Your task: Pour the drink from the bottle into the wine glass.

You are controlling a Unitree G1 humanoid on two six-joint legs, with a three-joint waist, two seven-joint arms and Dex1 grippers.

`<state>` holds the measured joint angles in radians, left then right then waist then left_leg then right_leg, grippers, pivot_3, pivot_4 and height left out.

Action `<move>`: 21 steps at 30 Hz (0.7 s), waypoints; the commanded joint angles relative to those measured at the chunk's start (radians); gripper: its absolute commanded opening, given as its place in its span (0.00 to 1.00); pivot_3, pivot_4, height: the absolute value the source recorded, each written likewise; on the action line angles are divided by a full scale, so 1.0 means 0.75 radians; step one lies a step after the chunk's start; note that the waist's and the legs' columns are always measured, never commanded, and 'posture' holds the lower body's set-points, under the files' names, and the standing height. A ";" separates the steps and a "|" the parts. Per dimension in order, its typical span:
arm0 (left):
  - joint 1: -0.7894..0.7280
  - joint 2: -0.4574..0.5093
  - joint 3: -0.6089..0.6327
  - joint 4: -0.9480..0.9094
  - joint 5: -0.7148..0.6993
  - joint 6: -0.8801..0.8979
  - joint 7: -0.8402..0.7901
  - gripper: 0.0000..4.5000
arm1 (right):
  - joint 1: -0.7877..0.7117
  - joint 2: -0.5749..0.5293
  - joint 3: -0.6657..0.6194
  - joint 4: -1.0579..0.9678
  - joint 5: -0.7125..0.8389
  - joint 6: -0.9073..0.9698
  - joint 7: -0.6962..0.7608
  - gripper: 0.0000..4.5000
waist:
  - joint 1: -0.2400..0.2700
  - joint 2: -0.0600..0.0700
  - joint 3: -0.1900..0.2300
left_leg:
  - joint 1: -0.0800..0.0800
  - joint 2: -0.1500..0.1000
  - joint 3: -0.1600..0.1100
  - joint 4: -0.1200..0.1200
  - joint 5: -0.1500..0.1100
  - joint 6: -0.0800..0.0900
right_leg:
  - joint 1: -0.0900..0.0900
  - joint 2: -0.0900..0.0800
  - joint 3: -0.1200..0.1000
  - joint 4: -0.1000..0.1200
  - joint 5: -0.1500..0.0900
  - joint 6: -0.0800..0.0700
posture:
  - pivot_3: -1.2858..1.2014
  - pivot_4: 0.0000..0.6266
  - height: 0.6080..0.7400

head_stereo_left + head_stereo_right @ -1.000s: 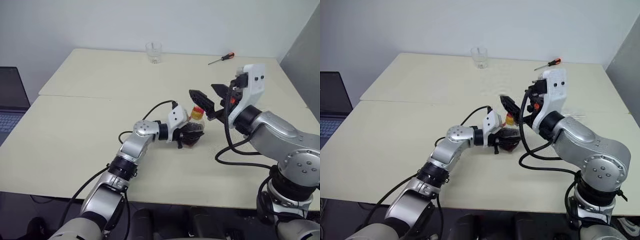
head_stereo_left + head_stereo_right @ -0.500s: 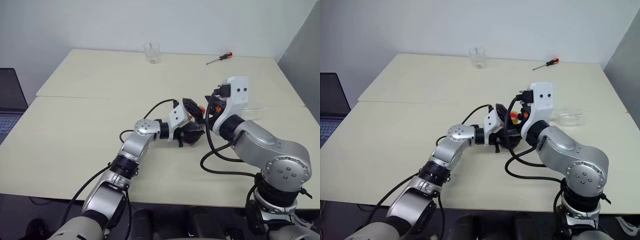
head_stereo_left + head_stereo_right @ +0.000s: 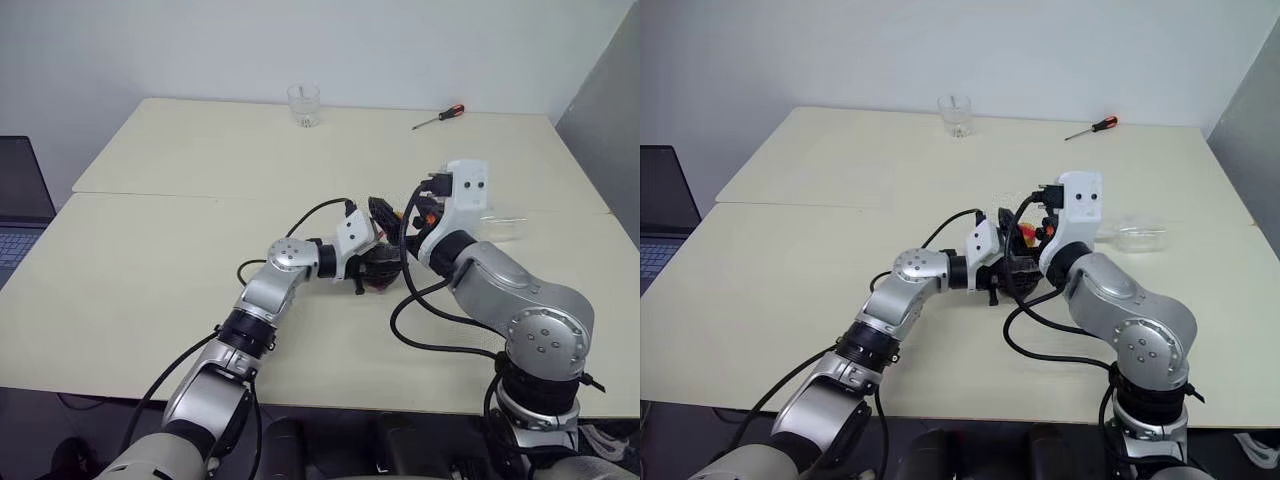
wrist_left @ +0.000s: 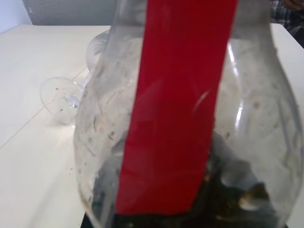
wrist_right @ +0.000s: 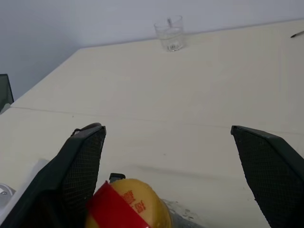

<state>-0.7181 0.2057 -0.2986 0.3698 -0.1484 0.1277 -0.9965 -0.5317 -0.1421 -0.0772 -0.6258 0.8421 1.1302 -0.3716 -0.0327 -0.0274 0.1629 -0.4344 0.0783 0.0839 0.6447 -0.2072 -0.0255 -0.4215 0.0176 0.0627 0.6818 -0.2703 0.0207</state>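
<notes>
Centre of the frame, the left end effector [image 3: 378, 268] is clamped on the bottle [image 4: 180, 118], upright on the counter [image 3: 150, 260], dark drink [image 4: 223, 209] at its bottom. The right end effector [image 5: 173, 156] stands wide over the yellow cap [image 5: 130, 202]; the wine glass [image 3: 1130, 236] lies tipped over at centre right

Bottle [image 3: 383, 272] sits mid-counter [image 3: 150, 260] in the left tool [image 3: 385, 268], right tool [image 5: 171, 156] spread wide on either side of its cap [image 5: 130, 205]. Wine glass [image 3: 1132, 236] lies to the right; tumbler [image 3: 304, 105] and screwdriver [image 3: 438, 117] sit far behind.
</notes>
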 commanded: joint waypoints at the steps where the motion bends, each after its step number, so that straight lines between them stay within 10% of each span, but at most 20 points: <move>1: -0.023 -0.004 0.016 -0.055 -0.005 -0.023 -0.010 0.27 | 0.000 0.025 0.000 -0.032 -0.019 -0.025 0.021 1.00 | 0.000 0.000 0.000 | 0.000 0.000 0.000 0.000 0.000 0.000 | 0.000 0.000 0.000 0.000 0.000 0.000 | 0.52 0.24 1.00; 21: -0.035 0.011 0.041 -0.025 0.005 -0.034 0.001 0.27 | 0.137 0.002 -0.109 -0.119 -0.039 -0.017 0.093 1.00 | 0.000 0.000 0.000 | 0.000 0.000 0.000 0.000 0.000 0.000 | 0.000 0.000 0.000 0.000 -0.002 0.003 | 0.52 0.24 1.00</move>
<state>-0.7182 0.2120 -0.2989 0.3851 -0.1323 0.1277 -0.9947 -0.4365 -0.1221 -0.1073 -0.6783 0.8143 1.1236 -0.3011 -0.0328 -0.0274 0.1629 -0.4344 0.0784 0.0837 0.6444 -0.2072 -0.0255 -0.4215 0.0176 0.0625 0.6817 -0.2718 0.0232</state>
